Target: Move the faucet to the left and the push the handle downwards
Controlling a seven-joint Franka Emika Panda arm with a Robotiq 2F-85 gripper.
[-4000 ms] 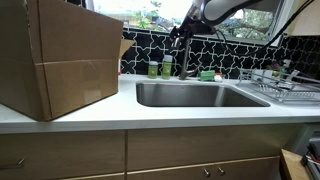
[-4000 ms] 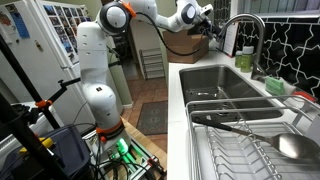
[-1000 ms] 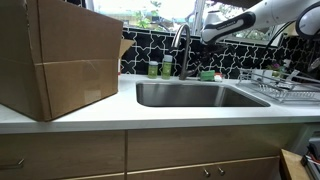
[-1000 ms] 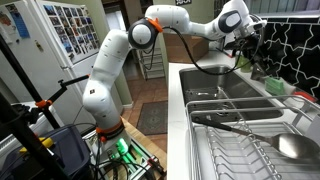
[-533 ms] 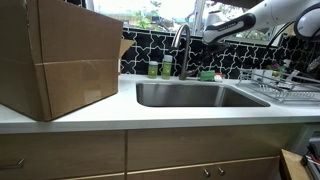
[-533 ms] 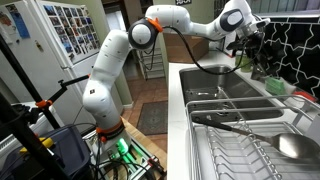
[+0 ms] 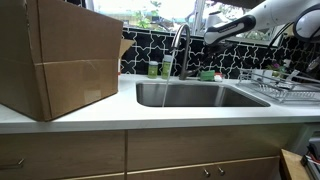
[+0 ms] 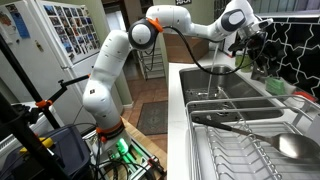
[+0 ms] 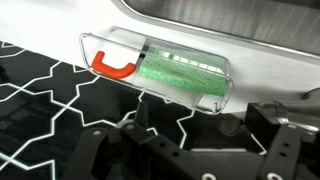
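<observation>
The faucet (image 7: 181, 47) is a tall silver gooseneck behind the sink, its arched spout curving down on the side of the green bottles (image 7: 159, 69). My gripper (image 7: 206, 40) hangs just beside the faucet's upright stem, on the dish rack side, at about spout height. In an exterior view the gripper (image 8: 250, 34) covers most of the faucet. In the wrist view the gripper (image 9: 186, 152) has its two black fingers wide apart, with nothing held. A small dull round end (image 9: 225, 127) shows between them; I cannot tell if it is the handle. The handle does not show clearly in either exterior view.
A steel sink (image 7: 195, 96) lies below. A clear holder with a green sponge (image 9: 180, 75) and an orange hook (image 9: 112, 65) sits against the black tile wall. A dish rack (image 7: 280, 86) stands to one side and a big cardboard box (image 7: 60, 55) to the other.
Four seconds ago the arm was over the faucet from the box side; now it is on the dish rack side. Over the last second the gripper has only crept slightly away from the box.
</observation>
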